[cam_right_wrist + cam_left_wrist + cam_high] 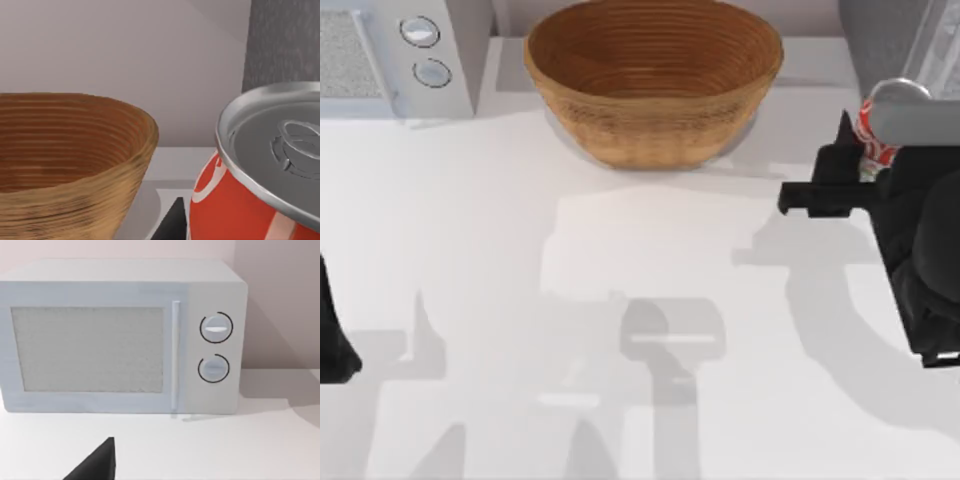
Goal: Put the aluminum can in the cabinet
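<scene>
Seemingly mid-carry, the white worktop (pixel 470 250) with its big woven brown bowl (pixel 653 80) lies below while the right gripper (pixel 865 155), at the right edge, has its jaws closed on the small red aluminum can with silver top (pixel 882 125), which next needs moving into the grey cabinet (pixel 900 40); the left gripper (pixel 335 335) idles at left.

On the worktop (pixel 520 300), the microwave (pixel 390 55) stood far left, the woven bowl (pixel 653 75) centre-back, the aluminum can (pixel 876 135) at right.
</scene>
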You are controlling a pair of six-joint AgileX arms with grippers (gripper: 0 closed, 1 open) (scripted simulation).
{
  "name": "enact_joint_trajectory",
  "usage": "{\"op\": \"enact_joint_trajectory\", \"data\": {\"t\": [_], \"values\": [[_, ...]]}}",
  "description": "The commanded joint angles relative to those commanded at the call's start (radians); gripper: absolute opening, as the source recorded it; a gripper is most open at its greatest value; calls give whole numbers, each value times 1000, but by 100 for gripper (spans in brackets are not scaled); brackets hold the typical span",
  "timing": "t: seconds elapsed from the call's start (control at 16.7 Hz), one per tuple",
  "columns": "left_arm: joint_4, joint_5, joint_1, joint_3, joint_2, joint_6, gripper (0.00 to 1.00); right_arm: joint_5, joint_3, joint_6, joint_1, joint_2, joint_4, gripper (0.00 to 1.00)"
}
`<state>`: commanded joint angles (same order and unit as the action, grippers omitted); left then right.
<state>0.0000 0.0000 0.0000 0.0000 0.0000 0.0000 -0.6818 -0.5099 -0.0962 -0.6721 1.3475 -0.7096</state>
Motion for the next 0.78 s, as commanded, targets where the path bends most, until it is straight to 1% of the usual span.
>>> {"op": "enact_joint_trajectory", "data": {"t": [0.12,0.3,0.54,0.78], "values": [[0,0,0,0,0,0,100,78,39,18,76,-174,63,0],[0,0,0,0,0,0,100,214,110,39,207,-502,174,0],[0,0,0,0,0,0,100,408,247,62,403,-941,366,0],[0,0,0,0,0,0,100,582,407,85,580,-1229,590,0]]}}
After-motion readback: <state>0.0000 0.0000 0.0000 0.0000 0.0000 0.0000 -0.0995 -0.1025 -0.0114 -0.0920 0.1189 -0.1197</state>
